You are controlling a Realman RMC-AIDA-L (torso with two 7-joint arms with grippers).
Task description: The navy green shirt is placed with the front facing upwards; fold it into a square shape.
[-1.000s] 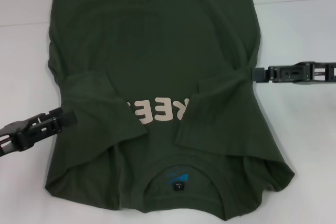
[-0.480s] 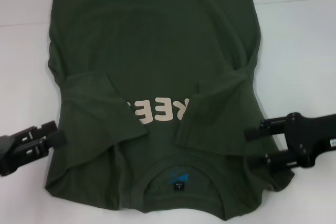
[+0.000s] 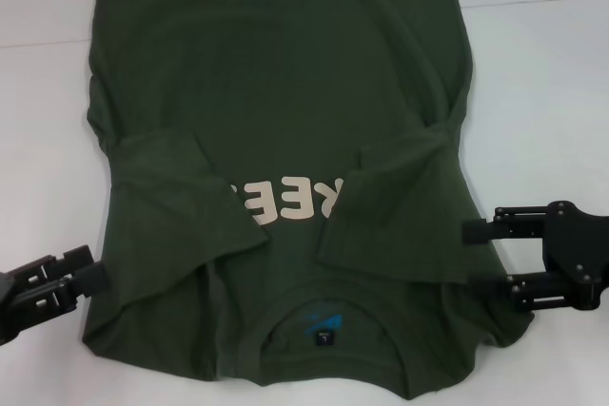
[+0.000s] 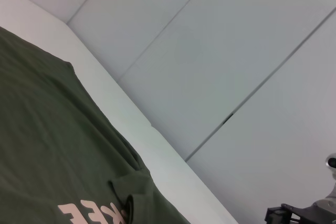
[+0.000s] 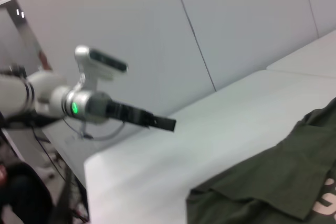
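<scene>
Shirt (image 3: 285,121) flat on table (image 3: 542,92), both sleeves folded inward. Right gripper (image 3: 471,256), fingers spread wide, at its near right edge; left gripper (image 3: 90,268), also spread wide, beside its left edge.

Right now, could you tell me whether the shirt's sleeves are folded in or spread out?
Folded in: both sleeves lie over the shirt front, the left and right flaps covering the ends of the lettering.

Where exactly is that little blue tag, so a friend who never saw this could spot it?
Start at the big dark green shirt spread on the white table. Follow the cream lettering toward the near edge, to the curved neckline. The neck label sits just inside it, the only blue-and-black patch on the green cloth.
</scene>
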